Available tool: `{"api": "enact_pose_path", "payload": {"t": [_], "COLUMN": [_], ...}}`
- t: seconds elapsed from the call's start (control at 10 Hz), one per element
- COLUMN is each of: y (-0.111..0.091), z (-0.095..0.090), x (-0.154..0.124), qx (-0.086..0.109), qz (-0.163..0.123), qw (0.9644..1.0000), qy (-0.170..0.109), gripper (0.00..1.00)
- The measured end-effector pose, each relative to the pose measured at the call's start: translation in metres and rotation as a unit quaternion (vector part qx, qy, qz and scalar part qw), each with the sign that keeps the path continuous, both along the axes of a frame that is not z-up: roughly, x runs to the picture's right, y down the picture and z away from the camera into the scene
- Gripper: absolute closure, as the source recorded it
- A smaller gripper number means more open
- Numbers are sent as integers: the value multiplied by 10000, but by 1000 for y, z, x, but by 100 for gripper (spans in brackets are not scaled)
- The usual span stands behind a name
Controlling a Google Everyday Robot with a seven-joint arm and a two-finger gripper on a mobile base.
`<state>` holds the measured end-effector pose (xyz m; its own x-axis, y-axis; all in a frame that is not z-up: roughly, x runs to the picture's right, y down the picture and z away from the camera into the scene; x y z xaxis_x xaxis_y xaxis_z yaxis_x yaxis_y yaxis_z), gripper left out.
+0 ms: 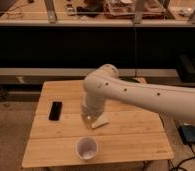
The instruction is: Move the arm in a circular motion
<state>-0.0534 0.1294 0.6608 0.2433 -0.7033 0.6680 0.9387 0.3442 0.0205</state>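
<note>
Reaching in from the right edge, the arm (141,95) is bent down over the middle of the worktop (136,142), where the gripper (90,118) is hung low, clenched or released cannot be told, the cup (86,148) lying frontward.

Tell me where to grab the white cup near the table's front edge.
Probably best to take the cup by its rim wall, coming straight down: it stands upright, mouth open, apart from other things on the table. The pincer, at the arm's low end, hangs behind it, by a small white block.
</note>
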Motion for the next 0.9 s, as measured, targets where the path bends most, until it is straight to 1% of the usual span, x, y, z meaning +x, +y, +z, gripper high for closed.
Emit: {"api": "enact_pose_path", "payload": {"t": [0.1,0.2,0.3,0.4,0.5,0.6,0.7,0.9], "y": [-7,-21,-21,-60,-84,-106,-127,-145], "z": [20,50,50,101,117,127,130,122], "x": [-17,-28,-28,-25,-14,2,26,71], "qx": [118,309,309,644,800,945,1069,1221], "qz": [-70,-126,-126,-216,-209,-151,-32,87], "qw": [9998,9992,9992,9975,9965,9954,9940,9906], "qy": [-149,-235,-235,-184,-97,31,240,612], "gripper": [91,91,91,91,91,91,91,91]}}
